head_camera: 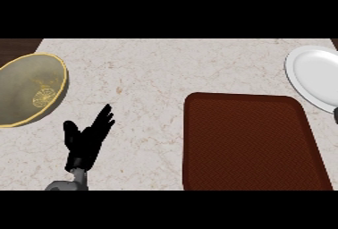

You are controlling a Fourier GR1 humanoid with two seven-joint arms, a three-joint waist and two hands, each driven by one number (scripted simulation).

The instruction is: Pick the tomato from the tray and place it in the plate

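left robot hand (86, 138) rests open, fingers up, over the desk (152, 71) left of the tray (251, 143); right robot hand (335, 115) barely shows beside the plate (317, 76), state unclear; tomato out of sight

Open tabletop (165, 67) stretches wide between the yellow-rimmed bowl (30, 89) at far left and the white plate (317, 74) at far right. The brown tray (251, 143) fills the lower right, its far corner near the plate. The left hand (86, 138) stands fingers-up between bowl and tray.
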